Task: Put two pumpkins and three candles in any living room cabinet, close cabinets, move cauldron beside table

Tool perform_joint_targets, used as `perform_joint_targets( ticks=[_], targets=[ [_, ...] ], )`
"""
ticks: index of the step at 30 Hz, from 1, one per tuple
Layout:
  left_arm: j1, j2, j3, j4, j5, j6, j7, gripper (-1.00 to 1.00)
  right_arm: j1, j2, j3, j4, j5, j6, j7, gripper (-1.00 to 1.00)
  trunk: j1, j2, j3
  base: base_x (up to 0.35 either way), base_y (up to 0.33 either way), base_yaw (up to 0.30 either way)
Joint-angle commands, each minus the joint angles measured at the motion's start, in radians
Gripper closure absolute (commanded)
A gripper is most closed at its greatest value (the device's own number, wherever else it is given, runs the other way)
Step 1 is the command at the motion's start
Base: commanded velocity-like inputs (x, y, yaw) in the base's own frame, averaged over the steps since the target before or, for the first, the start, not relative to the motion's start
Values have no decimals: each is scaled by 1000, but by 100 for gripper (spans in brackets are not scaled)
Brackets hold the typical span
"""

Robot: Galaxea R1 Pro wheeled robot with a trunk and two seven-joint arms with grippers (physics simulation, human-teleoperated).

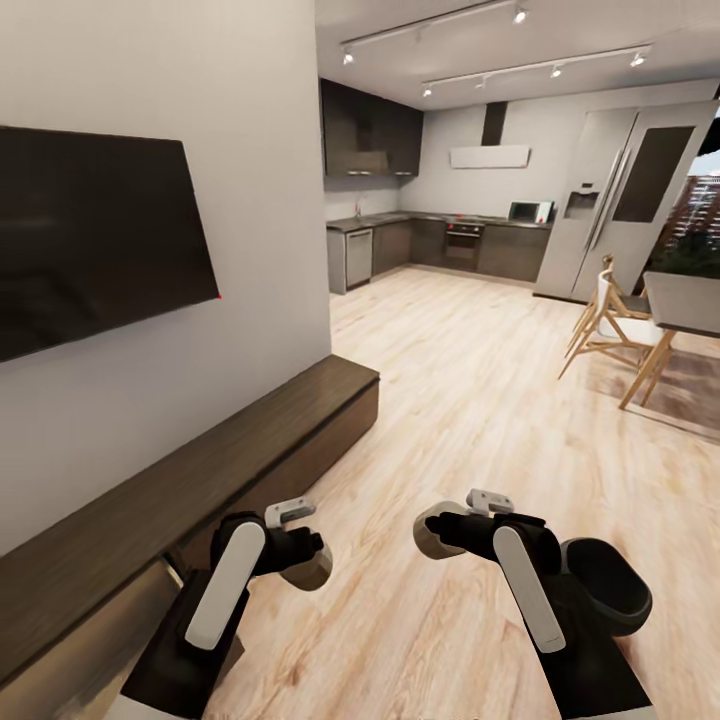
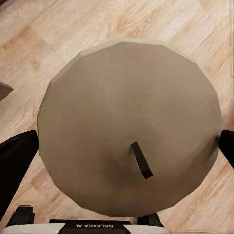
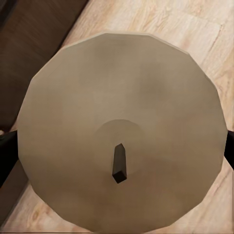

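Each gripper — left gripper [image 1: 312, 566], right gripper [image 1: 432, 532] — clamps a stubby olive-tan candle; the long dark-brown wooden cabinet [image 1: 200, 470] lies lower left, nearer the left arm.

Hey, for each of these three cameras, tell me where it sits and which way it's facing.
Head view: on the head, facing forward and down past the cabinet toward the kitchen; both arms show.
Left wrist view: on the left arm, along the left gripper onto a candle.
Right wrist view: on the right arm, onto another candle.
Shared: both wrist views show candle tops over wooden floor.
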State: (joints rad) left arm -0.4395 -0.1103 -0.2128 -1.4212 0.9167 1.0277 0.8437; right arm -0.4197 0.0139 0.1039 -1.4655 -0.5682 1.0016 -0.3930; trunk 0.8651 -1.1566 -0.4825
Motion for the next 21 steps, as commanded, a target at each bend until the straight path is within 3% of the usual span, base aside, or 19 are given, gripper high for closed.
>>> perform_joint_targets(
  ticks=[1, 14, 21],
  targets=[
    [-1, 0, -6, -1, 2, 5, 11, 100, -1, 0, 0, -1, -12, 2, -10, 100, 0, -1, 0, -158, -123, 145],
    [-1, 0, -16, -1, 2, 5, 14, 100, -1, 0, -1, -1, -15, 3, -9, 100, 0, -1, 3, -164, -129, 34],
    [-1, 0, -17, -1, 2, 4, 13, 100, -1, 0, 0, -1, -15, 3, -9, 100, 0, -1, 11, -229, -192, 171]
  ],
)
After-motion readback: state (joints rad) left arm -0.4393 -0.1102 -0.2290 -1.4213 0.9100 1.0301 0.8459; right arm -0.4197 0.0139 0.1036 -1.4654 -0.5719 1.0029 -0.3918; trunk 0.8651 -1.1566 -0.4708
